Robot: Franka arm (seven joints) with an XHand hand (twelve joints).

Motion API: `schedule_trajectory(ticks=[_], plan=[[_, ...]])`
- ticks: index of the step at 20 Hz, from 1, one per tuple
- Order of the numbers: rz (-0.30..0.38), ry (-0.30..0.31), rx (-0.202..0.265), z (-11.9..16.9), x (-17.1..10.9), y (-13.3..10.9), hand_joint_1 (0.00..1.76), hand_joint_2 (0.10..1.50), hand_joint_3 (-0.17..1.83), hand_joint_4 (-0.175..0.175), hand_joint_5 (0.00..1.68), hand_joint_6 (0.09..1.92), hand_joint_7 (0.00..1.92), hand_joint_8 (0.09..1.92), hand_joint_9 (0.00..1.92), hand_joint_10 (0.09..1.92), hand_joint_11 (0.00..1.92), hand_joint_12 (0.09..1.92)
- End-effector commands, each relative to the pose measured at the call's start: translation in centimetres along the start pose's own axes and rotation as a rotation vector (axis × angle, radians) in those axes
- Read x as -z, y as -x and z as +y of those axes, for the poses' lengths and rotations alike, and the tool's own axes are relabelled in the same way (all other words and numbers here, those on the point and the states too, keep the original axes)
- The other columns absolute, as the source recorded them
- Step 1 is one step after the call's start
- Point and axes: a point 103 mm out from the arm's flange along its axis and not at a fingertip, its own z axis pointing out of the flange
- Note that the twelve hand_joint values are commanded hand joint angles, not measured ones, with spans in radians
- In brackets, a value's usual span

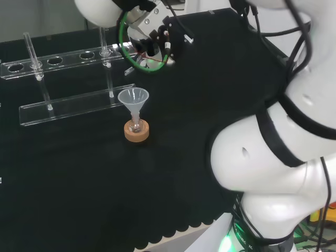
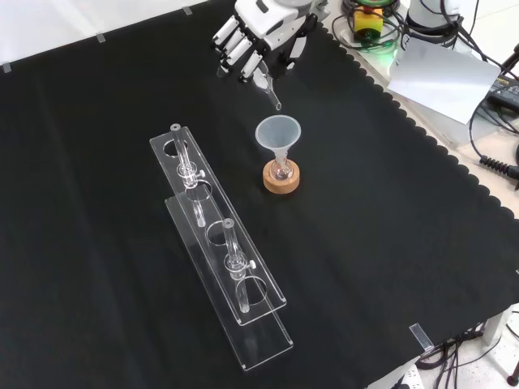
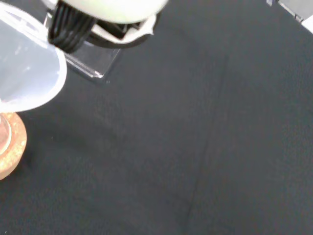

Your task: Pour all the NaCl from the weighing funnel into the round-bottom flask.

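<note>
We see the hand (image 2: 258,34) raised above the cloth (image 2: 389,243), its fingers curled round a small clear weighing funnel (image 2: 268,87) whose thin spout slants down out of the hand. We judge it is held so that the salt will run towards the funnel (image 2: 278,134) just below and a little ahead of the spout. That funnel sits in the flask (image 2: 281,172) so that the wide mouth catches the pour, and the flask rests on a cork ring (image 2: 280,180) to keep it upright. The weighing funnel looks glassy; we cannot tell how much salt it holds.
</note>
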Motion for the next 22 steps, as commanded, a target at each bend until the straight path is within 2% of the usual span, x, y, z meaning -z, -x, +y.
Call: schedule_trajectory(ticks=[1,4,9,13,17,22], plan=[[-0.100,-0.127,0.020,1.4,-5.2,-0.5,1.11,0.68,0.65,0.175,1.21,0.79,0.40,0.64,0.74,0.54,0.39,1.31],[-0.076,-0.132,0.011,1.5,-5.4,-0.5,1.11,0.68,0.65,0.175,1.21,0.79,0.39,0.64,0.74,0.54,0.39,1.31],[0.059,-0.136,-0.013,1.5,-5.7,0.2,1.11,0.68,0.66,0.175,1.21,0.79,0.39,0.64,0.74,0.54,0.39,1.31],[0.100,-0.134,-0.019,1.5,-6.0,0.8,1.11,0.68,0.66,0.175,1.21,0.79,0.39,0.64,0.74,0.54,0.39,1.31],[0.125,-0.128,-0.019,1.4,-6.0,0.9,1.11,0.68,0.66,0.175,1.21,0.79,0.39,0.64,0.74,0.54,0.39,1.31],[0.070,-0.124,-0.009,1.4,-5.8,0.5,1.11,0.68,0.66,0.175,1.21,0.79,0.39,0.64,0.74,0.54,0.38,1.31]])
